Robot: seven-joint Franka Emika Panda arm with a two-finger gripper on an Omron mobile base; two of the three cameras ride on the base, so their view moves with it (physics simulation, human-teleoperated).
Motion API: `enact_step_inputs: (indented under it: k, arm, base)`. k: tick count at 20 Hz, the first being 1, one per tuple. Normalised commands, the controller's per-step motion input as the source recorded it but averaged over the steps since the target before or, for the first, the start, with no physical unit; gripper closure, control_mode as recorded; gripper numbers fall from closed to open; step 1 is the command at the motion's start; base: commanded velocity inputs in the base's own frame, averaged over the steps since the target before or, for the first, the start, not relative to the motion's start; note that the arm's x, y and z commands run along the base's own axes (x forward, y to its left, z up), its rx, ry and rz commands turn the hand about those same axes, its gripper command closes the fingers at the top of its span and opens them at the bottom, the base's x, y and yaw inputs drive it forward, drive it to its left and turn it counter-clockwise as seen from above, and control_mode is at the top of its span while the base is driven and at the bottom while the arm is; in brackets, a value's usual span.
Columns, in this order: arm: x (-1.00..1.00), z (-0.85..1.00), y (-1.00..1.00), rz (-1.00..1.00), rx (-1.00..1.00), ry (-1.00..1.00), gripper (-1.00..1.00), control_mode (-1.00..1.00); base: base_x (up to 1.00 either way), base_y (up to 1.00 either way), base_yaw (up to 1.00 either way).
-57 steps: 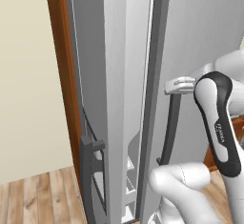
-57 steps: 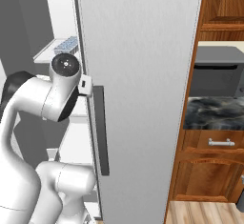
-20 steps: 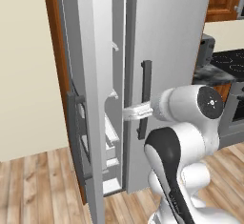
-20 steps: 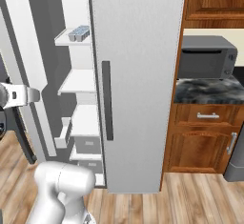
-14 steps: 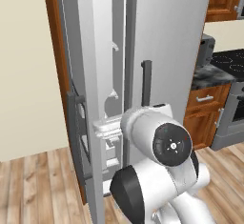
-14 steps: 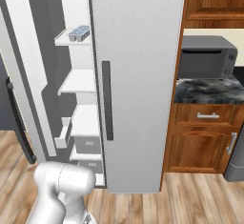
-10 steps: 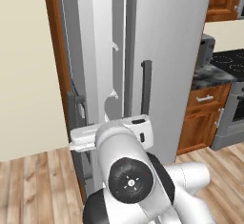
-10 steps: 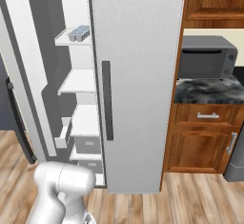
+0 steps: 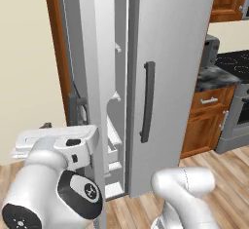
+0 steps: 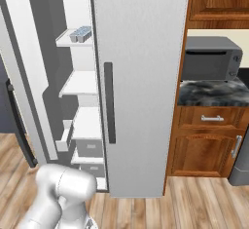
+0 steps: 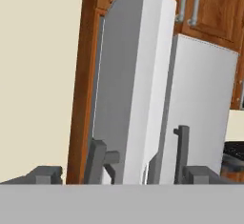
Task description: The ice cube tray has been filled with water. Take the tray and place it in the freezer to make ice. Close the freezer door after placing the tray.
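The ice cube tray [image 10: 81, 33], its cells pale blue with water, lies on the top shelf of the open freezer [image 10: 82, 84]. The freezer door [image 10: 24, 77] stands swung out to the left, its dark handle [image 10: 18, 125] on the outer side. In the left base view I see the door [image 9: 95, 77] edge-on, with my white hand [image 9: 56, 139] low beside its outer face. In the hand view the door's grey outer face [image 11: 119, 94] and its handle [image 11: 97, 161] are just ahead. My gripper [image 11: 123, 175] is open with nothing between its fingertips [image 11: 45, 174].
The plain grey fridge door [image 9: 170, 77] with its dark handle [image 9: 147, 101] is shut to the right. A microwave [image 10: 211, 57] sits on a dark stone counter [image 10: 211, 92] over wooden drawers. A wooden panel [image 9: 53, 52] and a beige wall flank the fridge's left side.
The arm has swung left, from in front of the freezer opening round to the outer side of the open door. The tray stays on its shelf and the door has not moved.
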Motion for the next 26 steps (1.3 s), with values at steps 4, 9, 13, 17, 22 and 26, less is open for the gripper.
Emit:
enact_step_inputs:
  k: [4, 9, 13, 17, 22, 26]
  arm:
    - [0.83, -0.06, 0.54, -0.26, -0.01, -0.05, -1.0, -1.0]
    - [0.75, -0.17, 0.22, -0.28, -0.01, 0.0, -1.0, -1.0]
    - [0.79, -0.11, 0.16, -0.3, -0.01, 0.0, -1.0, -1.0]
    - [0.88, 0.0, 0.21, -0.28, 0.0, -0.01, -1.0, -1.0]
    - [0.93, 0.0, 0.02, -0.26, 0.0, -0.01, -1.0, -1.0]
    - [0.71, 0.0, -0.02, -0.27, 0.0, 0.0, -1.0, -1.0]
  base:
    - [0.0, 0.0, 0.0]
    - [0.0, 0.0, 0.0]
    - [0.0, 0.0, 0.0]
    - [0.0, 0.0, 0.0]
    - [0.0, 0.0, 0.0]
    - [0.0, 0.0, 0.0]
